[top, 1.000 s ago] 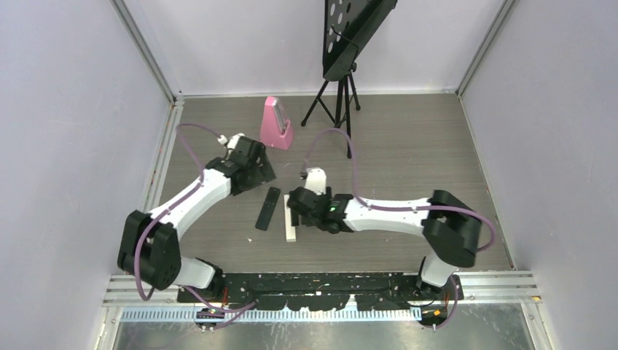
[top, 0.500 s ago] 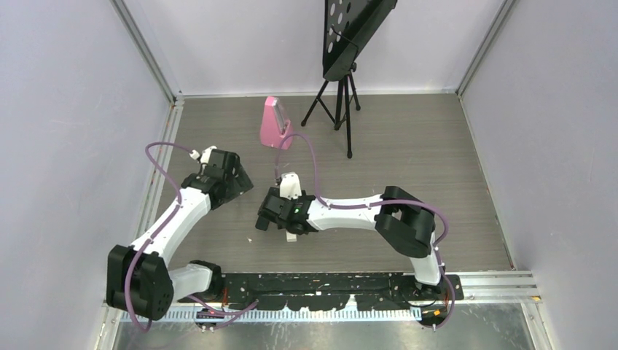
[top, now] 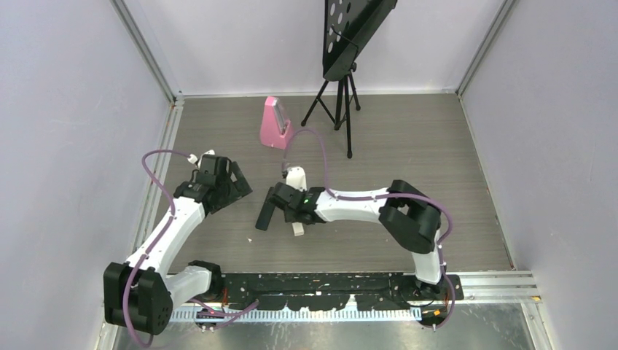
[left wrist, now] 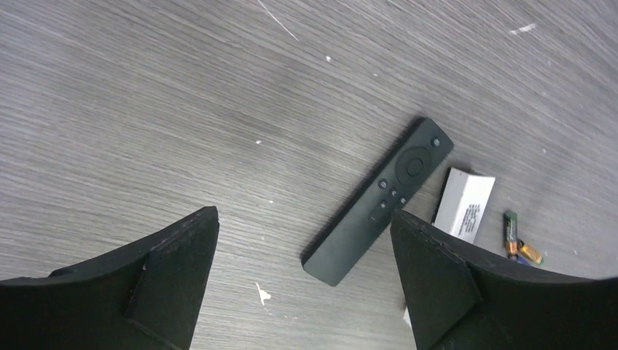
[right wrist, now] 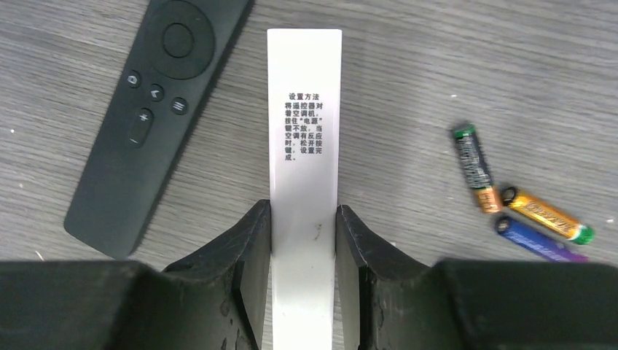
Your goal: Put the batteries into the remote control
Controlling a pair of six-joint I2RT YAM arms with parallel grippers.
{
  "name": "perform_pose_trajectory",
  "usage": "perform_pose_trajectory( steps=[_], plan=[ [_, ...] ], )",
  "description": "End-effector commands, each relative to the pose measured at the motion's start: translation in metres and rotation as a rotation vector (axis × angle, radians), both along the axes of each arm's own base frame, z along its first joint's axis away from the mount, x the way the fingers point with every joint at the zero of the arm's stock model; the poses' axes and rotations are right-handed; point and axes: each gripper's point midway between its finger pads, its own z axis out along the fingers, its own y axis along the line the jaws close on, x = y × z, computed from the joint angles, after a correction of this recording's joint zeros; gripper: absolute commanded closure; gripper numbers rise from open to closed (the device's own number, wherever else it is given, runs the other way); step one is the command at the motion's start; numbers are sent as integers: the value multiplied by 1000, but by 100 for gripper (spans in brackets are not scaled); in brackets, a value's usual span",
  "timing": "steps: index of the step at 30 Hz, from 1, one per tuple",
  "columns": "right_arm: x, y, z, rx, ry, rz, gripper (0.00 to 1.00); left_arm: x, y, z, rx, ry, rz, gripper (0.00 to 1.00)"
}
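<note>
The black remote control (right wrist: 157, 117) lies face up on the table, buttons showing; it also shows in the top view (top: 264, 217) and the left wrist view (left wrist: 379, 200). Three batteries (right wrist: 525, 204), dark, gold and purple, lie together on the table to the right; they also show in the left wrist view (left wrist: 521, 244). My right gripper (right wrist: 303, 211) is shut on the middle of a white bar-shaped remote (right wrist: 304, 131), which lies between the black remote and the batteries. My left gripper (left wrist: 304, 215) is open and empty, above the table left of the black remote.
A pink metronome (top: 276, 124) stands at the back of the table. A black music stand on a tripod (top: 342, 69) stands behind it to the right. Walls close the table on the left, back and right.
My left arm has drawn back to the left, away from the black remote. My right arm swung left over the remotes, then shifted slightly right. The black remote has not moved.
</note>
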Motion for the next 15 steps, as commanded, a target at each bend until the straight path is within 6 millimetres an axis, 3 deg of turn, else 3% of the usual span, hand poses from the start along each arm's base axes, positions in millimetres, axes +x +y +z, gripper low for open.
perform_pose_trajectory(
  steps=[1,5,8,12,15],
  plan=[
    [17,5,62,180,-69,124,94,11,-21,24,-79,-78,-143,10],
    [10,-5,116,324,-81,328,97,18,-51,52,-202,-156,-268,11],
    [0,-22,155,436,-89,438,98,21,-81,85,-315,-288,-436,13],
    [-16,-49,206,550,-140,539,98,2,-125,141,-492,-524,-748,12],
    [-36,-62,232,595,-169,628,98,-22,-143,178,-559,-730,-970,12]
  ],
)
